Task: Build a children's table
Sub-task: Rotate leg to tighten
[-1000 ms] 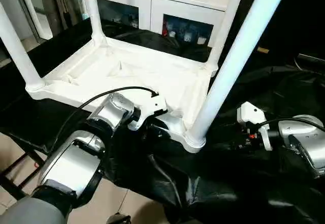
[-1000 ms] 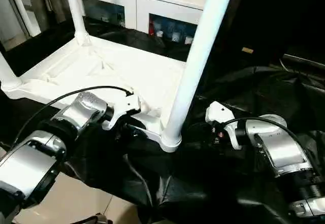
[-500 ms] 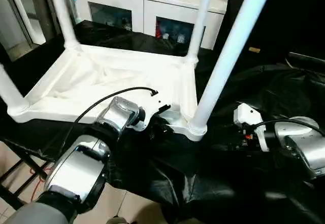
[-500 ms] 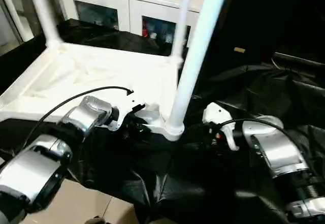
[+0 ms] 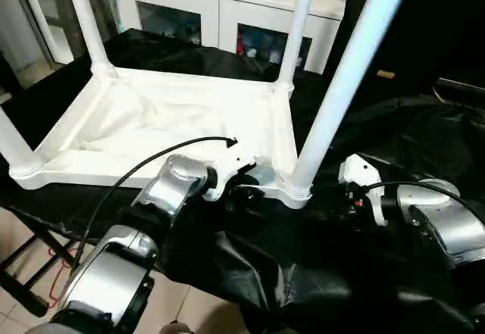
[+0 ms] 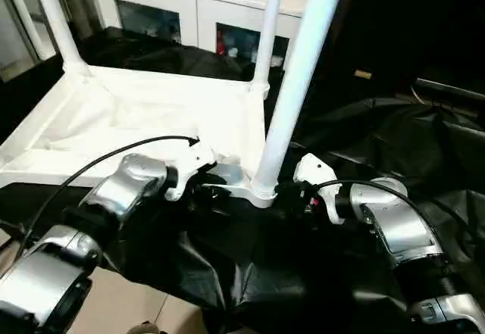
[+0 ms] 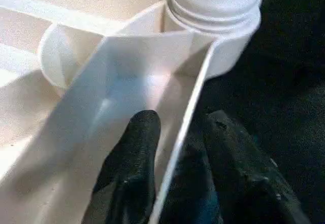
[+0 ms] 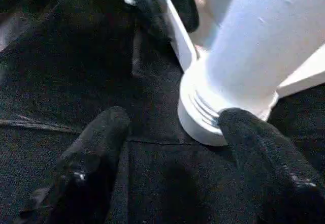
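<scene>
The white tabletop [image 5: 174, 114] lies underside up on black cloth, with all its white legs standing in the corner sockets. The nearest leg [image 5: 345, 84] rises from the near right socket [image 5: 298, 192]. My left gripper [image 5: 242, 186] is open astride the tabletop's near rim just beside that socket. In the left wrist view one of its fingers [image 7: 134, 148] is inside the rim wall and the other is outside. My right gripper [image 8: 175, 117] is open at the other side of the socket [image 8: 203, 107], with one finger [image 8: 244, 132] against its base.
A white glass-door cabinet [image 5: 227, 16] stands behind the table. Crumpled black cloth [image 5: 379, 273] covers the work surface, and its front edge drops to a tiled floor [image 5: 38, 235]. A black cable [image 5: 151, 163] arcs over my left wrist.
The tabletop has swung a little to the left with my left gripper on its rim. My right gripper has closed in on the near right socket. The view itself has also shifted.
</scene>
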